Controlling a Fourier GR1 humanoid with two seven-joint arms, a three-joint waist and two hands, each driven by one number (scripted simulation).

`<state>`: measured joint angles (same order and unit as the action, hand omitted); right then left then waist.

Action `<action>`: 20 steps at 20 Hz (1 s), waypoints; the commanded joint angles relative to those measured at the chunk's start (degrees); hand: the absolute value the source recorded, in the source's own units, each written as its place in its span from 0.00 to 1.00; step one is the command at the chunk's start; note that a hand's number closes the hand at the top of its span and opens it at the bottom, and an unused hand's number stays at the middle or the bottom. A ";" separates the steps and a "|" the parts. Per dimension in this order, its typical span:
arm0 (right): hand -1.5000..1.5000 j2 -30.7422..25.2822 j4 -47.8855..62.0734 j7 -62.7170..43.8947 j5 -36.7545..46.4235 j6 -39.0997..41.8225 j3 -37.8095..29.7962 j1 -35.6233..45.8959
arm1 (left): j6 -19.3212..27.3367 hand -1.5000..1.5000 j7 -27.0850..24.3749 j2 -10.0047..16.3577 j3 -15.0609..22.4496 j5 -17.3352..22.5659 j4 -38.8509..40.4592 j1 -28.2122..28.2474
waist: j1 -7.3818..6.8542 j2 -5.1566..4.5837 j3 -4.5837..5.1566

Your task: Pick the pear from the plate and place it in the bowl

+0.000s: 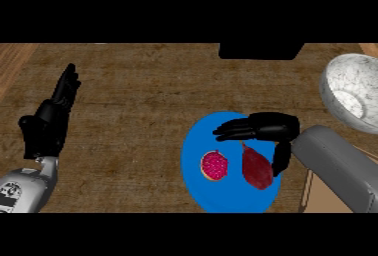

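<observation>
One pear lies at 4 o'clock on the plate, the right hand poised at its top, fingers wide: grasping seems in hand, so next close round it, then carry it to the bowl at 1 o'clock.

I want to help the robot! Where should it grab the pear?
Across its fat half, I'd guess, pinching the two long sides. The pear lies flat on the plate, thin tip toward the right robot hand. Come from above and the right: the cupcake crowds its left.
</observation>
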<state>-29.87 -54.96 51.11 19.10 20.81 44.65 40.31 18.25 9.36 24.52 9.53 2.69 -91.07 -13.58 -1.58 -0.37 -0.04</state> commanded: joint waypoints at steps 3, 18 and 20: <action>0.00 2.27 2.12 8.25 1.98 3.33 2.08 -1.63 | -0.46 0.50 -0.36 -0.18 -0.46 -1.13 -2.82 3.35 | 0.78 0.38 0.02; 1.00 4.75 6.11 15.76 2.68 -2.38 1.30 -0.39 | -1.25 0.50 -0.39 -2.42 -2.48 -2.85 -0.15 1.34 | 0.94 0.28 0.01; 1.00 10.88 7.91 1.64 3.14 -4.40 -0.90 0.28 | -2.62 0.50 2.45 -2.17 -3.28 -2.30 -0.63 -0.11 | 1.14 0.36 0.03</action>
<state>-23.90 -49.38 55.78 22.59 14.22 46.10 41.12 16.32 9.07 22.51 6.65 0.61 -90.30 -13.09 -0.50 0.27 0.50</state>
